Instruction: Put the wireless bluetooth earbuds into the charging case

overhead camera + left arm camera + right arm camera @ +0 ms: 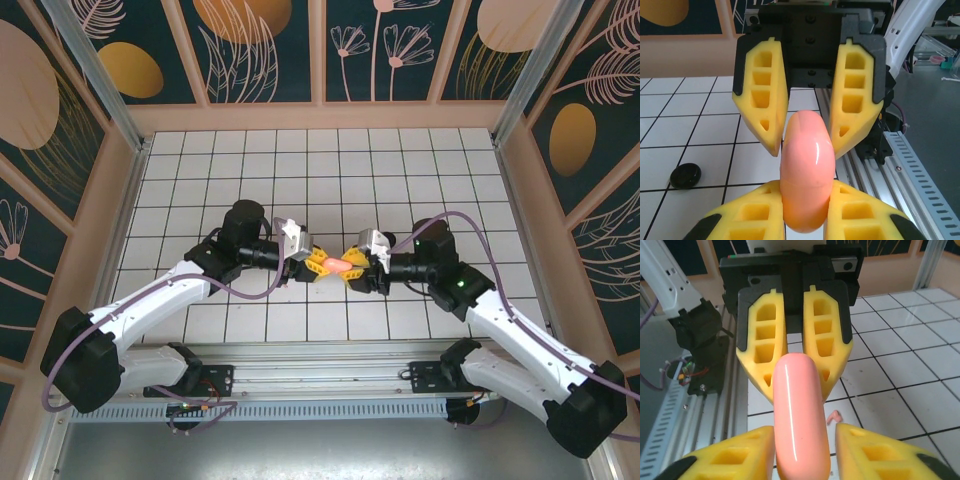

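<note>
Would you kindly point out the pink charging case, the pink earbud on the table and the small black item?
pink charging case [807, 160]: left wrist view, middle of its glossy shell.
pink earbud [834, 416]: right wrist view, middle of its body.
small black item [685, 175]: left wrist view, centre of its top.

The surface [300, 160] is a white sheet ruled by thin dark lines into a grid of square tiles. A pale wooden rim [320, 118] frames its far and side edges, and an aluminium rail [330, 362] runs along the near edge. 2 small things lie directly on it. 1 pink earbud [834, 416] lies on a tile near a grid line. 1 black rounded object [685, 175] sits just beside another line, too small to identify.
</note>
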Robot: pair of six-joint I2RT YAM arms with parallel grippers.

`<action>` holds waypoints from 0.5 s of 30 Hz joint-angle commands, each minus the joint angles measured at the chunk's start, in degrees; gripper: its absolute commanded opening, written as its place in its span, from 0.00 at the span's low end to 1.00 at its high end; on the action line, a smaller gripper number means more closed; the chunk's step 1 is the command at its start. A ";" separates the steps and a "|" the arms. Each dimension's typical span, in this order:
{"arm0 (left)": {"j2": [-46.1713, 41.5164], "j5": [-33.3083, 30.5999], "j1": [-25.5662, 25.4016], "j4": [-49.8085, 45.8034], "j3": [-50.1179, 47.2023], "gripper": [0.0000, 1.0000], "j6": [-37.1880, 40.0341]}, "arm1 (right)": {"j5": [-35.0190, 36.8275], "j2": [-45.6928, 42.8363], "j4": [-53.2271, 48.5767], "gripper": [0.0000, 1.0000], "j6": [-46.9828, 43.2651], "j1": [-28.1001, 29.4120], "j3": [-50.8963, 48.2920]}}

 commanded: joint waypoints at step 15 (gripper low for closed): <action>1.81 5.02 -0.18 -3.97 1.92 0.46 3.04 | -6.40 2.49 -7.66 0.15 -9.71 -0.79 7.22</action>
